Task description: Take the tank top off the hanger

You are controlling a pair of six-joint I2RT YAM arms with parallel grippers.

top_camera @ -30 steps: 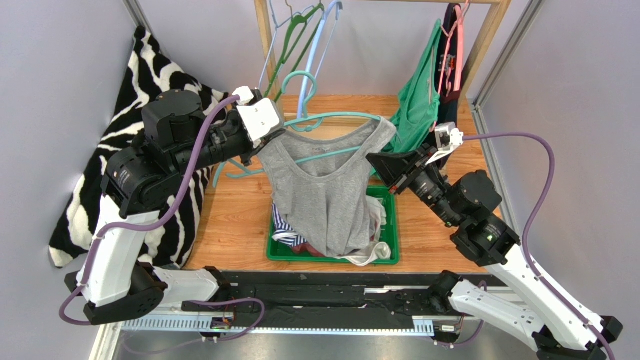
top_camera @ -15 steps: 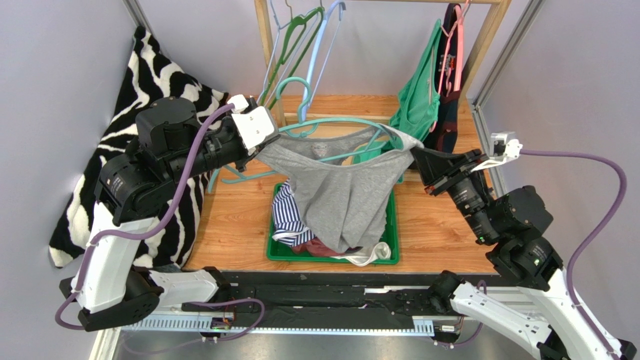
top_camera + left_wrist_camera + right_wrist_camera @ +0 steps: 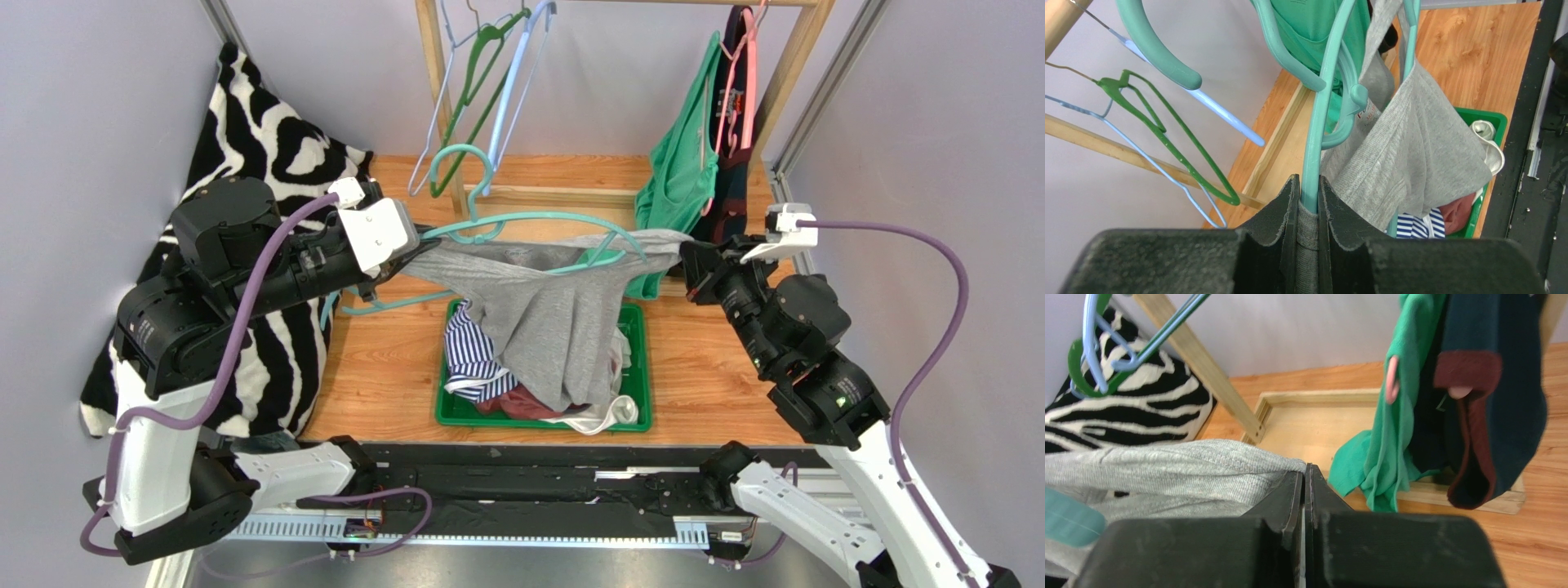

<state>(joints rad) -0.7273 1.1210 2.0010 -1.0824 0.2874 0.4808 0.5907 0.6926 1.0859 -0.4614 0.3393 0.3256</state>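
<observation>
The grey cotton tank top (image 3: 552,325) hangs mid-frame above the green plastic tray (image 3: 640,368), stretched sideways along the teal plastic hanger (image 3: 528,221). The left gripper (image 3: 411,254) is clamped narrow on the hanger's left arm with a strap caught in the same pinch. The right gripper (image 3: 689,254) pinches the garment's right edge beyond the hanger's tip. I judge it roughly half done: the left shoulder is not yet free.

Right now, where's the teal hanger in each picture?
Top external: teal hanger across the middle.
Left wrist: teal hanger rising up the centre from the jaws pinching it.
Right wrist: teal hanger, only a bit at the bottom left edge.
Shared landmark: grey tank top, seen in all three.
</observation>
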